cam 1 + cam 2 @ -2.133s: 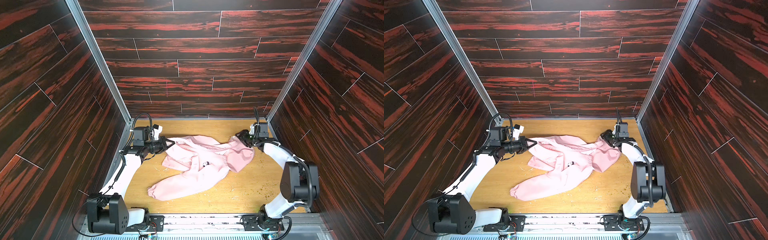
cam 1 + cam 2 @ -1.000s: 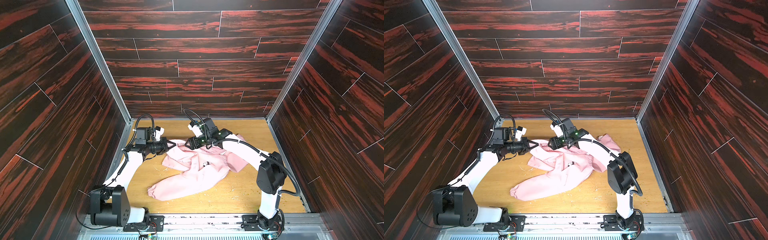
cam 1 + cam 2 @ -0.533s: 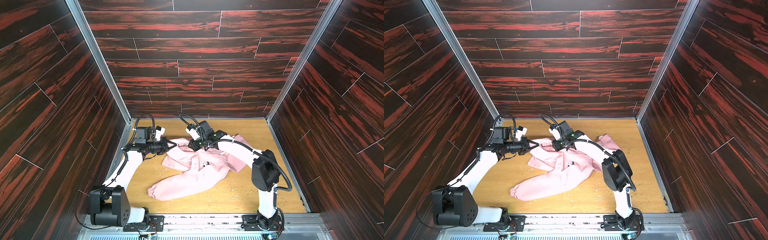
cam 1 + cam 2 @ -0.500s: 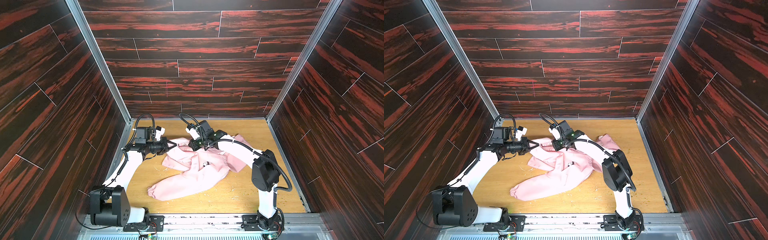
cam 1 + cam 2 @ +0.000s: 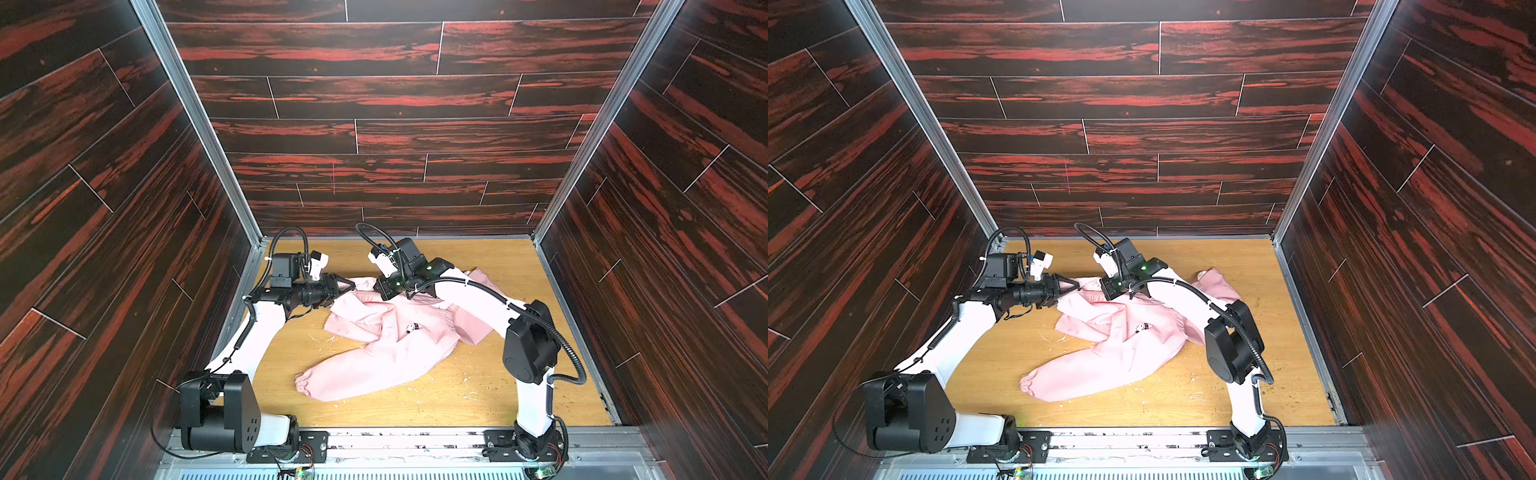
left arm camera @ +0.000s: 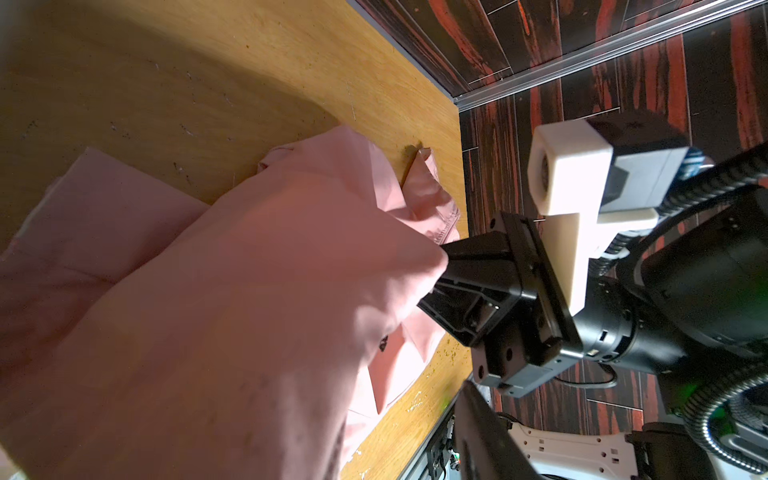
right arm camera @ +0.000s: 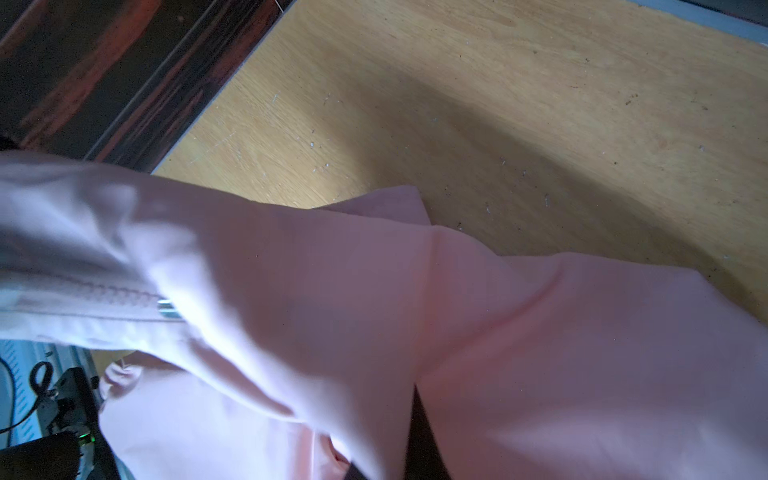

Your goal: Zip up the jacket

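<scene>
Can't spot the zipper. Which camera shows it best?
Right wrist view: the zipper shows close up, teeth and a metal piece. Both top views show the jacket, zipper too small. Left wrist view shows only its fabric.

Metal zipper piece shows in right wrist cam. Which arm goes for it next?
Left, likely. The right claw is shut on the jacket, anchoring it by the metal zipper piece; the left claw sits beside the same edge.

Left arm [image 5: 266, 328] stretches forward, well above the table, wrist level, left gripper [image 5: 348, 286] pointing toward centre, its jaws hard to read from here. Right arm [image 5: 478, 299] bends at the elbow and reaches across the middle, right gripper [image 5: 380, 291] angled down, jaws clamped tight.
</scene>
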### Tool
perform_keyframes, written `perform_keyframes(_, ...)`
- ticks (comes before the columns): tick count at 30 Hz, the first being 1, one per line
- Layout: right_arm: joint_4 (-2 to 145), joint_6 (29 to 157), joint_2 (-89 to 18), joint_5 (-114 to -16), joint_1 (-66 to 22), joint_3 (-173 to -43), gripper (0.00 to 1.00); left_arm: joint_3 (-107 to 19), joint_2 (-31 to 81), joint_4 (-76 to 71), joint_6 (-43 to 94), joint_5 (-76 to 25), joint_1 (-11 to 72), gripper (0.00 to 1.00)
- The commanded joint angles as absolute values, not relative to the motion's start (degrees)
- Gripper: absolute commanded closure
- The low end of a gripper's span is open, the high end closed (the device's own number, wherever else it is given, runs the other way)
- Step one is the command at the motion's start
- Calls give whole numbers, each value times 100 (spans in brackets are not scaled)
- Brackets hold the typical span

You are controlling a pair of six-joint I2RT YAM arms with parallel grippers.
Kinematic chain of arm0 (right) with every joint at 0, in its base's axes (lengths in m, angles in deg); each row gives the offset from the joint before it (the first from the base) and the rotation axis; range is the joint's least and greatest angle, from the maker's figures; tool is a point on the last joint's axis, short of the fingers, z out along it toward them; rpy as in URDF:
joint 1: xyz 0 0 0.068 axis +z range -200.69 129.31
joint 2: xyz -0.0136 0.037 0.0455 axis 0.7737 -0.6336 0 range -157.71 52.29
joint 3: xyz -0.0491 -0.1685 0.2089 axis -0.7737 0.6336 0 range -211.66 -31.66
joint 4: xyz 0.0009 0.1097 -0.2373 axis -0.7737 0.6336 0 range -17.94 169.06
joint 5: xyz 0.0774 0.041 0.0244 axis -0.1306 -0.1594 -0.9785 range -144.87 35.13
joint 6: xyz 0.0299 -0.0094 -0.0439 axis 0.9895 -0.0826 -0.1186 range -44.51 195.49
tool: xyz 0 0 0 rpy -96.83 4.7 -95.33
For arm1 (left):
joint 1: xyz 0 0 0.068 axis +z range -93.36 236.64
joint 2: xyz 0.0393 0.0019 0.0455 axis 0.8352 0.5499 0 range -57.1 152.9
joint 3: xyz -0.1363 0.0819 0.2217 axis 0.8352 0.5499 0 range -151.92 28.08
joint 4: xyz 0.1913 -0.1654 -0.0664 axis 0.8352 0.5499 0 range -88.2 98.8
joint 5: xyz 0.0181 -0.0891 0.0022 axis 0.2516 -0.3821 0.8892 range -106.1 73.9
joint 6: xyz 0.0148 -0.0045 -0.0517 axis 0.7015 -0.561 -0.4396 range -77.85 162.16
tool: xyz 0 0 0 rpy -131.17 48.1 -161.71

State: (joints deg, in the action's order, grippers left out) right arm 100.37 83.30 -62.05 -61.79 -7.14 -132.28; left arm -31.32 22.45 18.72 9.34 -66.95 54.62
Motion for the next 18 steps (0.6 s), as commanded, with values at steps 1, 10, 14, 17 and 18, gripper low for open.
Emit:
perform_keyframes(1,10076,8357,-6188,-6376,-654,-13436,98,-2956,2223,1488,815,-6721,5409,52)
perform_keyframes(10,10111,8390,-6197,-6477,-656,-13479,98,-2632,2193,576,274,-6649,5311,59)
perform_keyframes(14,10107,8461,-6172,-6487,-652,-13425,97,-2536,2206,141,19,-6696,5312,78)
perform_keyframes(17,10080,8565,-6122,-6483,-678,-13371,95,-2587,2261,144,40,-6805,5312,93)
perform_keyframes(18,10072,8608,-6098,-6478,-697,-13346,93,-2596,2283,144,48,-6842,5306,97)
